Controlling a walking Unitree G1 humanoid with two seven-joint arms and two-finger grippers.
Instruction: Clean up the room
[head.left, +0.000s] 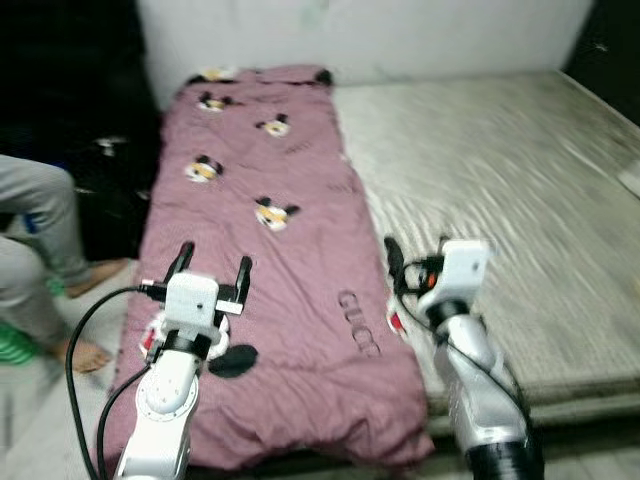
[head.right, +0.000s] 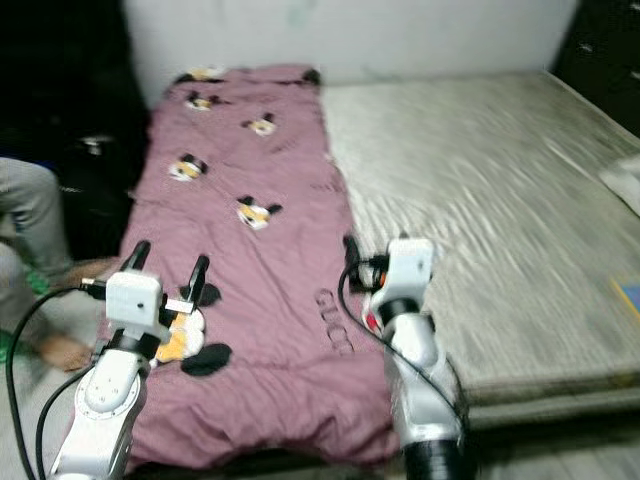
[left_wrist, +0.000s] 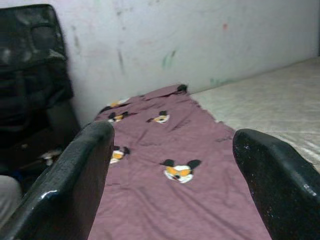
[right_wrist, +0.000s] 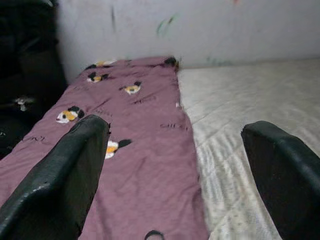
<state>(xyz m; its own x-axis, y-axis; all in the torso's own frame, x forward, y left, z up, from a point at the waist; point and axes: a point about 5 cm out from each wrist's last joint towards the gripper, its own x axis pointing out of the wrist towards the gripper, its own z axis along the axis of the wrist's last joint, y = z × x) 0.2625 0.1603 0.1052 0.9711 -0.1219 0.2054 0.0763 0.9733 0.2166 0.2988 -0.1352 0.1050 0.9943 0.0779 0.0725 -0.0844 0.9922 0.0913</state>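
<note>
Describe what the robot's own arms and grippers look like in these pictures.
Both arms are silver metal with rounded joint housings and dark bands. Each ends in a white boxy wrist block carrying two long black fingers: the left gripper and the right gripper. Thick black cables loop from each wrist block, and the right arm's lower section is black.

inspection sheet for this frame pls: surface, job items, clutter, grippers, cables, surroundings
Surface: bare grey mattress, head views blurred.
Job's things: mauve blanket with cartoon mouse prints, laid flat along the mattress's left side, near end hanging over the edge.
Clutter: pale item at the mattress's far right edge, too blurred to identify.
Grippers: left gripper open above the blanket's near left part; right gripper open at the blanket's right edge; both hold nothing.
Cables: black cable looping from the left wrist.
Surroundings: white wall; dark furniture left; seated person's legs.
</note>
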